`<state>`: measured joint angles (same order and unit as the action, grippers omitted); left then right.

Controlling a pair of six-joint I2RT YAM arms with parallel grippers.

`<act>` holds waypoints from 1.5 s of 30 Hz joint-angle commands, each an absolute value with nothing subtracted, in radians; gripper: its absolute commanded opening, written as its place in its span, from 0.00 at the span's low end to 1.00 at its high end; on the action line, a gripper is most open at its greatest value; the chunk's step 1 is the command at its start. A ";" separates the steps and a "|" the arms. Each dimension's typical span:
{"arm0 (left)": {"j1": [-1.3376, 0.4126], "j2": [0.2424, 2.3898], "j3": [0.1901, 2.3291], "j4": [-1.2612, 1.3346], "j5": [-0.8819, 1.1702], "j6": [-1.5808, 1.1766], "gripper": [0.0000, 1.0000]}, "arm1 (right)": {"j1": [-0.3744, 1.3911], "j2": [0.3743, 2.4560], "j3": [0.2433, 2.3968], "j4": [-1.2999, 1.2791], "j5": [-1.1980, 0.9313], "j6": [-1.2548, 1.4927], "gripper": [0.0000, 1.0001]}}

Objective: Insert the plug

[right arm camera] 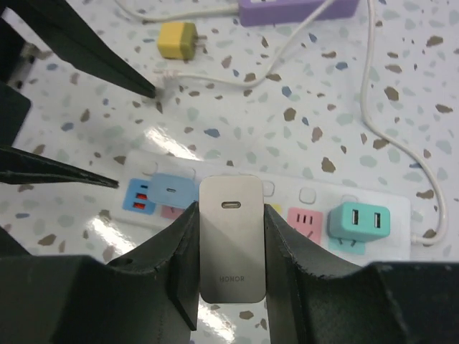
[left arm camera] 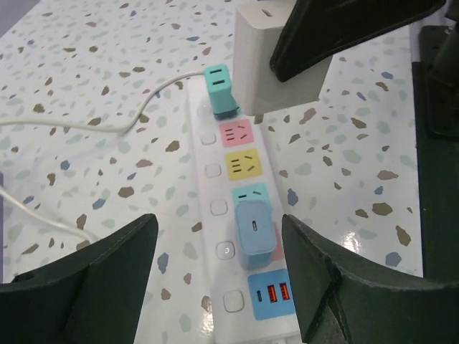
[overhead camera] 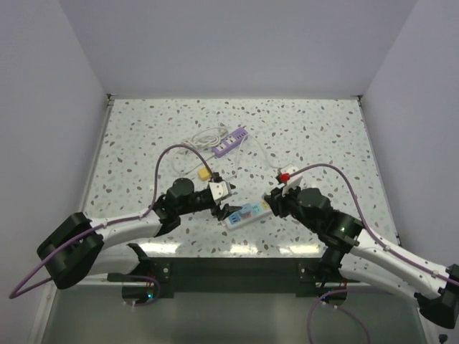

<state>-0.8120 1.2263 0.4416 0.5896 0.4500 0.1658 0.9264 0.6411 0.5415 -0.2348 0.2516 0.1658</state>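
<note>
1. Grips white charger (right arm camera: 229, 247) in right hand (right arm camera: 231, 229), poised above power strip (left arm camera: 215, 179) on table (overhead camera: 323, 136), seemingly to line up with a free socket
2. Holds left hand (left arm camera: 215, 247) open astride strip's left end, flanking seated blue plug (left arm camera: 254, 233), touching nothing visibly
3. Leaves pink socket (left arm camera: 237, 132) and yellow socket (left arm camera: 242, 163) free between blue plug and teal plug (left arm camera: 221, 89)

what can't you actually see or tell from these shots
- White charger prongs: right wrist view, hidden behind its own body in the right gripper.
- Socket below it on the power strip: right wrist view, covered by the charger.
- Near end of the power strip: left wrist view, cut off by the bottom edge.
- Socket details: top view, too small.
- Purple strip: right wrist view, cut off by the top edge.
</note>
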 commanded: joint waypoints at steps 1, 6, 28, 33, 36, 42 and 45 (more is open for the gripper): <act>-0.810 1.209 0.384 0.759 0.292 0.080 0.75 | 0.925 0.699 0.586 -0.261 0.385 0.204 0.00; -0.842 1.232 0.338 0.847 0.213 0.040 0.76 | 0.923 0.730 0.589 -0.287 0.443 0.230 0.00; -0.976 1.469 0.443 0.888 0.095 0.055 0.79 | 0.824 0.854 0.566 -0.224 0.425 0.235 0.00; -0.977 1.522 0.471 0.871 0.094 0.066 0.79 | 0.752 0.856 0.552 -0.189 0.341 0.219 0.00; -0.977 1.540 0.485 0.858 0.097 0.071 0.78 | 0.739 0.859 0.538 -0.163 0.302 0.210 0.00; -0.979 1.565 0.495 0.838 0.098 0.075 0.75 | 0.733 0.922 0.561 -0.152 0.275 0.195 0.00; -0.980 1.572 0.506 0.805 0.087 0.086 0.71 | 0.733 0.946 0.580 -0.176 0.278 0.207 0.00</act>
